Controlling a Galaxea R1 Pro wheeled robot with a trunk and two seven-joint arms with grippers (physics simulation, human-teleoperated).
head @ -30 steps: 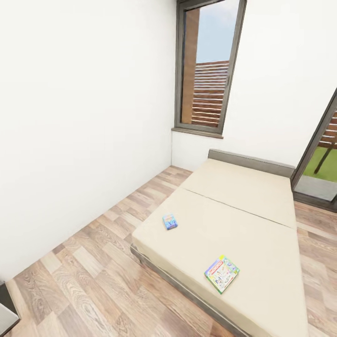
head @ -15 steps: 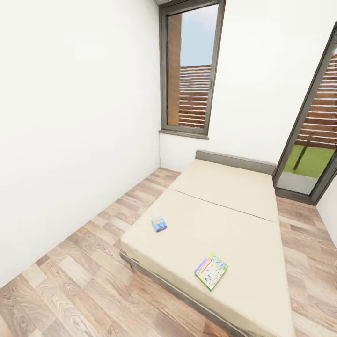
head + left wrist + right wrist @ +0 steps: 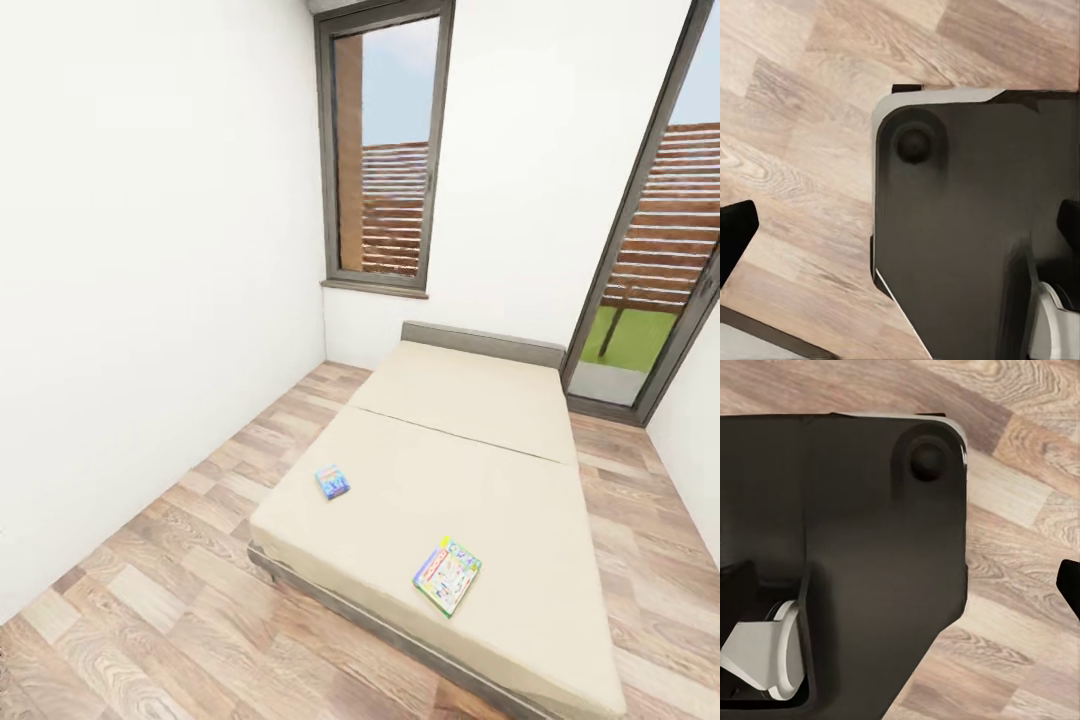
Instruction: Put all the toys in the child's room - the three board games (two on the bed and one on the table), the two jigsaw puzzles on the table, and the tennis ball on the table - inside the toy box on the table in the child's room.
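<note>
Two board games lie flat on the beige bed (image 3: 470, 440). A small light-blue one (image 3: 333, 481) sits near the bed's left edge. A larger white-blue-green Monopoly (image 3: 447, 575) rests close to the front edge. My left gripper (image 3: 900, 232) hangs over the wood floor and my dark base, its black fingertips (image 3: 735, 240) wide apart with nothing between them. My right gripper (image 3: 900, 585) is likewise open above base and floor, one fingertip (image 3: 1070, 585) showing at the frame edge. The table, toy box, jigsaw puzzles and tennis ball are out of view.
The low bed has a grey frame and headboard (image 3: 482, 343) against the far wall. A tall window (image 3: 385, 150) is behind it and a glass door (image 3: 655, 260) stands at the right. Wood floor (image 3: 170, 560) runs between the bed and the white left wall.
The whole head view has shifted: the camera swung right, bringing more of the glass door into sight and losing a dark corner at lower left. The games on the bed have not moved.
</note>
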